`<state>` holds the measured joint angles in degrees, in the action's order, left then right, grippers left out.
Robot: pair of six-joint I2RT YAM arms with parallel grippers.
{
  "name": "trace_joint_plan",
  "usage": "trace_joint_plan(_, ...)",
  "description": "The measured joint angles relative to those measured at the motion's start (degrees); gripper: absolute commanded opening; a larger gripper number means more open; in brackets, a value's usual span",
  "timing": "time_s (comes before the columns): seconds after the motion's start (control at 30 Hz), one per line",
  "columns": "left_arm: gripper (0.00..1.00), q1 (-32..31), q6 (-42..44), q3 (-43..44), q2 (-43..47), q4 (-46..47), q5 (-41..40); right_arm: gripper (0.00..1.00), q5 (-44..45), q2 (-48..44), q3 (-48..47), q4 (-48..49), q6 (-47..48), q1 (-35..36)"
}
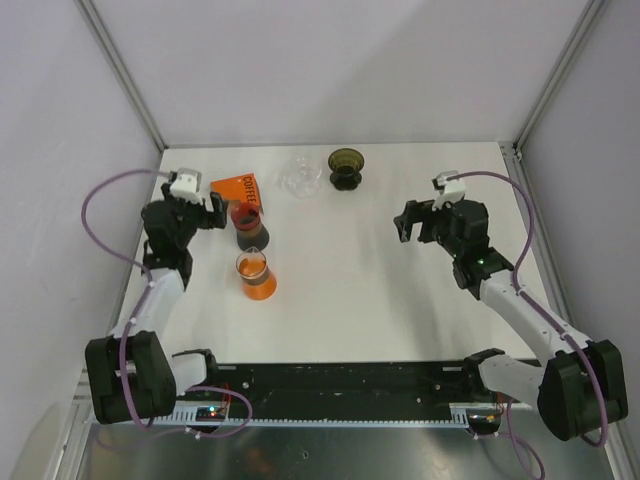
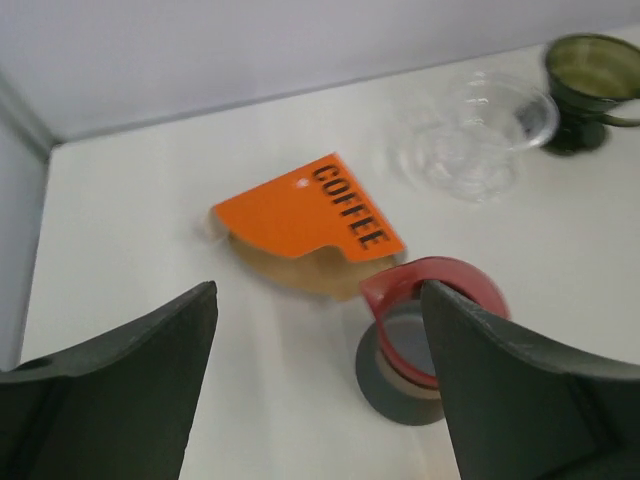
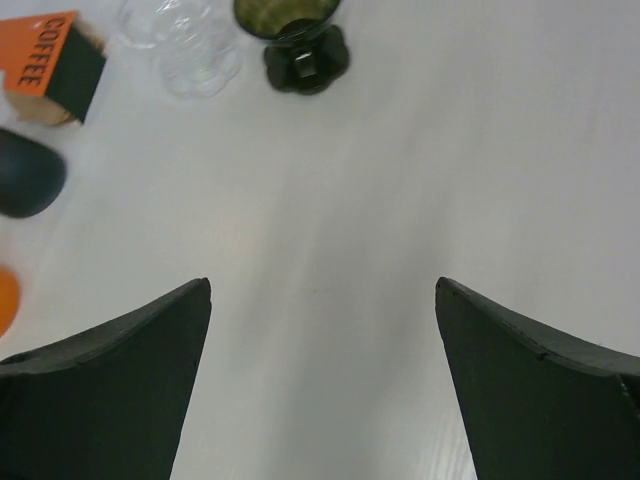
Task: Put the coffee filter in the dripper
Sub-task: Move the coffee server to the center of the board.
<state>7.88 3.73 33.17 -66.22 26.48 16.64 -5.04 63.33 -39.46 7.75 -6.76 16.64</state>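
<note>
White matte table point(image 1: 360, 290), pale grey walls on three sides, metal frame posts in the corners. Far left: left gripper point(image 2: 318, 300) released, jaws wide, nothing between them, hovering near the filter pack point(image 2: 305, 215), a thick orange box printed COFFEE with brown paper filters showing under its edge, lying flat on the table. Just beside it, a red-rimmed dripper point(image 2: 430, 266) on a dark round base, upright. Nearer the arms, an orange translucent cup point(image 1: 254, 275). Toward the back, a clear glassy dripper point(image 2: 470, 140), then a dark green dripper point(image 2: 585, 85) with a lobed foot, close together. Right gripper point(image 3: 322, 285) released, over bare table, well apart from everything.
</note>
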Motion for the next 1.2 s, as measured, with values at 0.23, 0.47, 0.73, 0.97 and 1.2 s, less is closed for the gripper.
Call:
trace_joint_plan(0.23,0.84,-1.42,15.43,16.76,1.31,-33.88,15.1,0.99,0.76,0.07,-4.87,-10.12,1.11,7.17)
trace_joint_plan(0.47,0.84,-8.68,28.35,18.05,1.95,-55.39,14.47,0.99,1.86,1.95,-5.25,-16.68,2.08,10.56)
trace_joint_plan(0.73,0.64,-11.45,35.41,18.08,0.85,-63.25,11.82,0.99,3.32,3.54,-5.27,-21.14,2.75,11.17)
trace_joint_plan(0.97,0.51,-12.07,37.53,18.08,-3.48,-64.41,9.2,0.99,4.85,4.55,-5.35,-23.06,3.41,11.39)
trace_joint_plan(1.2,0.09,-12.87,36.68,18.95,-6.36,-64.78,8.37,0.99,5.92,4.76,-5.4,-23.54,3.74,11.43)
